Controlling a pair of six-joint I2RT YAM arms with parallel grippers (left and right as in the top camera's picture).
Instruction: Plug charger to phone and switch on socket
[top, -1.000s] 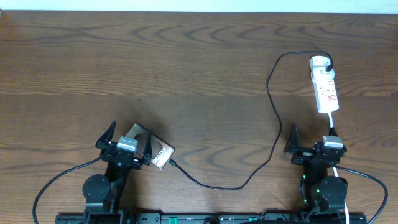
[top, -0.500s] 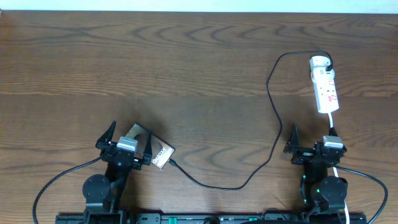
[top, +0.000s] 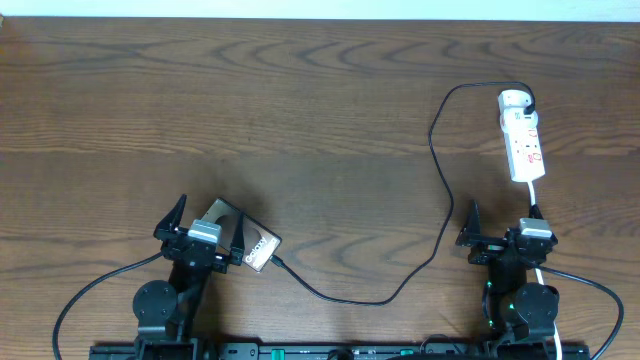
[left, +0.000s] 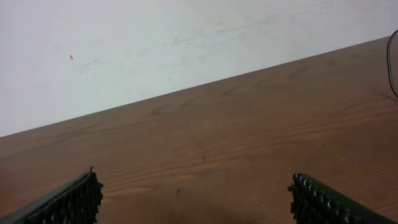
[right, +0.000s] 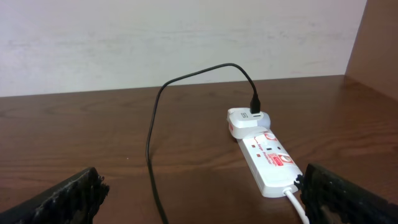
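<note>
Two open jaws: my left gripper (left: 198, 200), right gripper (right: 199, 194), both empty.
Thin black charger cable (right: 149, 140): touches flat brown phone (top: 258, 248).

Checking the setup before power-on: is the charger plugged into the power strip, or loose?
Plugged in: the charger cable ends in a white adapter seated on the far end of the socket.

The phone (top: 250, 243) lies on the surface (top: 300, 120) at the near left, partly under the left jaws. The charger (top: 375, 302) runs from the phone's near right end, curves rightward along the near side, then heads away to the far end of the socket (top: 524, 140). The socket lies at the far right, beyond the right jaws, its cord (right: 295, 202) trailing back toward them.
</note>
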